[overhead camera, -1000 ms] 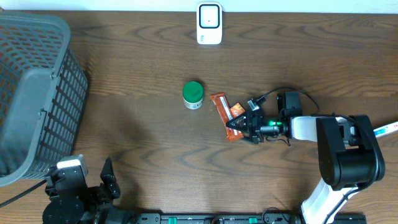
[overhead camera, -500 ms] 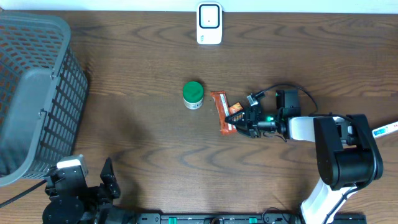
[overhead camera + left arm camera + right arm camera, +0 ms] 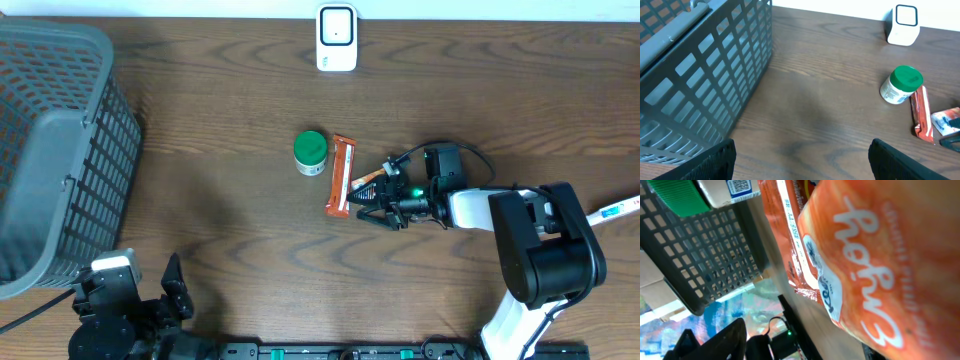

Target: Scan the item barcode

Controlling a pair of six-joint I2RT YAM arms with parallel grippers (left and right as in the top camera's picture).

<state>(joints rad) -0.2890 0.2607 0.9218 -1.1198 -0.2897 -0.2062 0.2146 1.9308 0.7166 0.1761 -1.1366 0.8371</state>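
Observation:
A long orange snack bar (image 3: pixel 342 176) lies almost upright on the table beside a green-lidded jar (image 3: pixel 311 152). A smaller orange packet (image 3: pixel 372 180) lies just right of the bar, against my right gripper (image 3: pixel 366 203). In the right wrist view this packet (image 3: pixel 880 270) fills the right side and covers one finger, while the other finger (image 3: pixel 730 340) stands well apart from it; the jaws are open. The white scanner (image 3: pixel 337 38) stands at the table's far edge. My left gripper (image 3: pixel 810 167) rests open over bare wood at the front left.
A grey mesh basket (image 3: pixel 60 150) takes up the left side of the table. A cable (image 3: pixel 470 150) loops behind the right wrist. A white pen-like object (image 3: pixel 618 208) lies at the right edge.
My right gripper has moved left. The orange bar has swung from slanted to nearly upright, closer to the jar. The left arm has not moved.

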